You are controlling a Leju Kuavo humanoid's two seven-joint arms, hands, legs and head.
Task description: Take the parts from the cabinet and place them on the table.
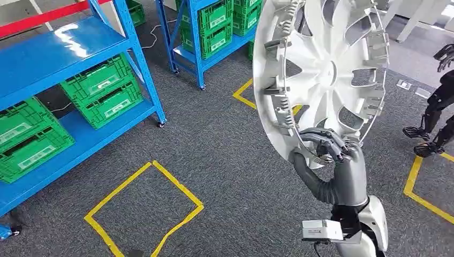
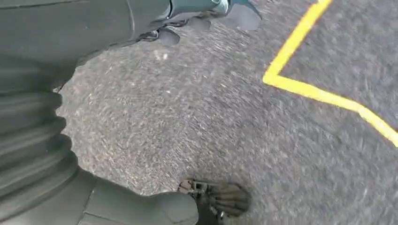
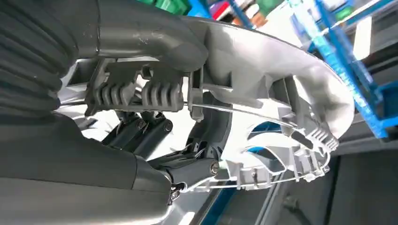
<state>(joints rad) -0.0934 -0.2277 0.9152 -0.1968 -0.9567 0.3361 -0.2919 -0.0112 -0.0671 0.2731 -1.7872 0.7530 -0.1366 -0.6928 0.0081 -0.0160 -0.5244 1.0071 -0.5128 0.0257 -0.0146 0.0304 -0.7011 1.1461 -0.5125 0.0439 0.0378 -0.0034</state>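
We see the silver wheel cover [image 1: 321, 69] raised upright in the air, above the grey carpet floor [image 1: 225, 155], its ribbed inner side with the clips and wire ring turned toward us. Our right hand [image 1: 326, 152] grips it at the lower rim, dark fingers [image 1: 321, 140] curled over the edge onto the inner side; the right wrist view shows the thumb [image 3: 150, 35] lying along the rim and the fingers [image 3: 141, 133] hooked in behind the spokes. Our left hand [image 2: 141, 112] shows in its wrist view above the carpet with nothing in it, its thumb and fingers set well apart. On the floor, yellow tape [image 1: 144, 209] marks out a square beside us. Farther off stands the blue shelving [image 1: 80, 64], with green crates [image 1: 101, 88] on its lower shelves. A dark robot figure [image 1: 436, 112] stands at the right edge.
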